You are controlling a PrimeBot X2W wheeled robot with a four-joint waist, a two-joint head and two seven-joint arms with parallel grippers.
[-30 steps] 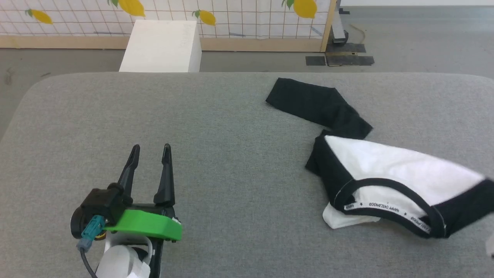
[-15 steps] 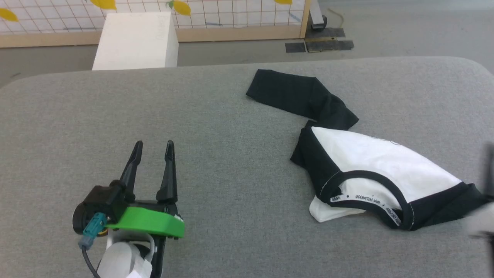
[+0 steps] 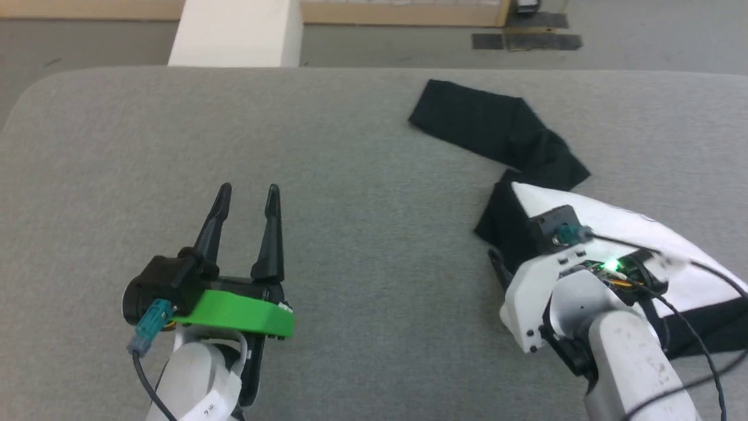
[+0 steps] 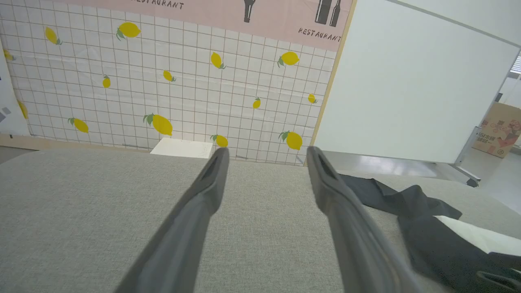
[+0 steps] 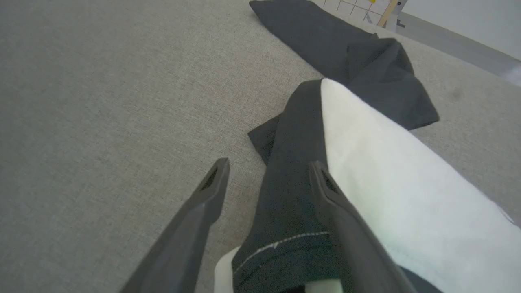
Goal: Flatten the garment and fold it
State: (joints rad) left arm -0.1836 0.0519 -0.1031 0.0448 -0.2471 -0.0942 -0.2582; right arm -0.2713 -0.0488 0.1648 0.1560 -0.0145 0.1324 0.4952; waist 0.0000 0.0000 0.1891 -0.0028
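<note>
Grey padded surface (image 3: 362, 234): lower left, the left gripper (image 3: 248, 196) hovers spread, empty. Lower right, a wrist housing hides the right gripper (image 5: 266, 171); its own view shows it spread, straddling the garment (image 3: 543, 158), cut off right.

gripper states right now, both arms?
Left gripper: open, empty.
Right gripper: open, poised over the garment, holding nothing.
</note>
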